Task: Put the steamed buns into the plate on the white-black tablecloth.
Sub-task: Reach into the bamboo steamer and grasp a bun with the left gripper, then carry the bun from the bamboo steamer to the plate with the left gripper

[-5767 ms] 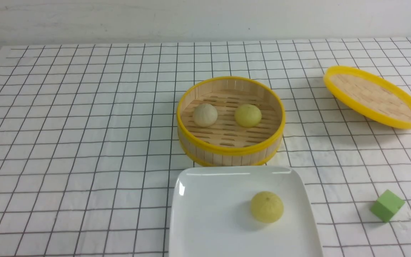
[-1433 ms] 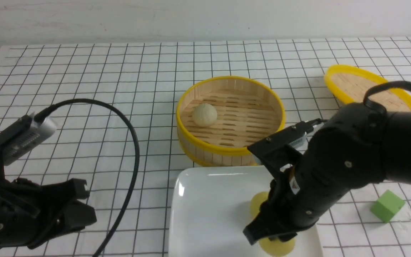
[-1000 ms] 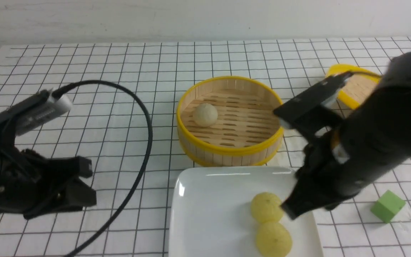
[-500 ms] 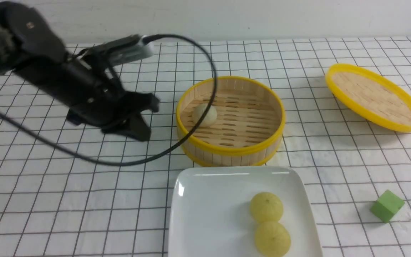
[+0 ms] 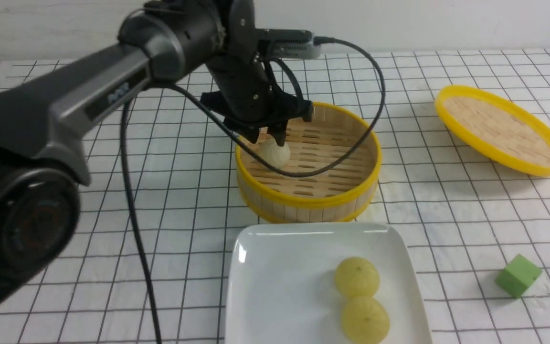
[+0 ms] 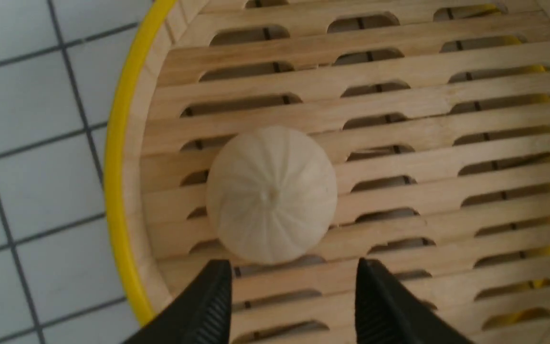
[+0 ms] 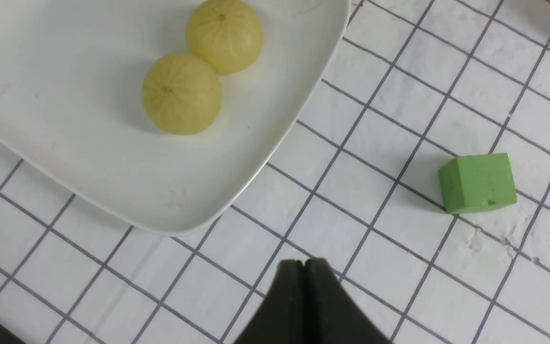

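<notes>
Two pale yellow-green steamed buns (image 5: 357,277) (image 5: 365,318) lie touching each other on the white square plate (image 5: 280,277) at the front of the white-black tablecloth (image 5: 112,229). They also show in the right wrist view (image 7: 225,34) (image 7: 182,93). The off-white bun (image 5: 275,153) sits in the bamboo steamer (image 5: 308,200). My left gripper (image 5: 268,138) hangs open just above that bun; in the left wrist view the bun (image 6: 271,193) lies just ahead of the open fingertips (image 6: 217,272). My right gripper (image 7: 302,263) is shut and empty, above the cloth beside the plate (image 7: 89,157).
The steamer's yellow-rimmed lid (image 5: 499,129) lies upturned at the back right. A green cube (image 5: 517,274) sits on the cloth at the front right, right of the plate, and shows in the right wrist view (image 7: 478,182). The left arm's cable (image 5: 132,200) hangs over the cloth.
The right arm set a second yellow-green bun on the plate and drew back out of the front view. The left arm swung from the left over the steamer, above the off-white bun.
</notes>
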{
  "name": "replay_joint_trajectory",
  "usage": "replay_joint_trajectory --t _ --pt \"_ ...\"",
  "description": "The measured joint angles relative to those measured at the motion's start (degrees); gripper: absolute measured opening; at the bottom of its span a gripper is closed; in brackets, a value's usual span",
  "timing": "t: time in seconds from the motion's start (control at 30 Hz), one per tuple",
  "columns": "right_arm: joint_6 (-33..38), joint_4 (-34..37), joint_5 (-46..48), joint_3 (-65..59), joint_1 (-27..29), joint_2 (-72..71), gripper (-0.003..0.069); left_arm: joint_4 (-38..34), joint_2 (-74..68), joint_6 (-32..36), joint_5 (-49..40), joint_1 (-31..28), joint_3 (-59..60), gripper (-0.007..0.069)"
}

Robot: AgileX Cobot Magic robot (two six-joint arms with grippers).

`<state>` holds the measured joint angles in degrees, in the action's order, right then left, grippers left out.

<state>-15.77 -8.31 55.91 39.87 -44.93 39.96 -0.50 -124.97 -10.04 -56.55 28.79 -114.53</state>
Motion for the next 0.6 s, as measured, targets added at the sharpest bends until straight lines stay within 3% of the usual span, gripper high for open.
replay_joint_trajectory --t 0.17,0.4,0.6 --pt "0.0 -0.1 0.0 0.0 0.0 0.0 -0.0011 1.2 -4.4 -0.4 0.7 0.1 -1.7 0.0377" --pt "0.0 -0.1 -0.1 0.0 0.0 0.0 -0.0008 0.5 -5.8 -3.2 0.8 0.1 -2.3 0.0057" --pt "0.0 -0.1 0.0 0.0 0.0 0.0 -0.0006 -2.1 1.9 -4.2 -7.0 0.1 -2.3 0.0027"
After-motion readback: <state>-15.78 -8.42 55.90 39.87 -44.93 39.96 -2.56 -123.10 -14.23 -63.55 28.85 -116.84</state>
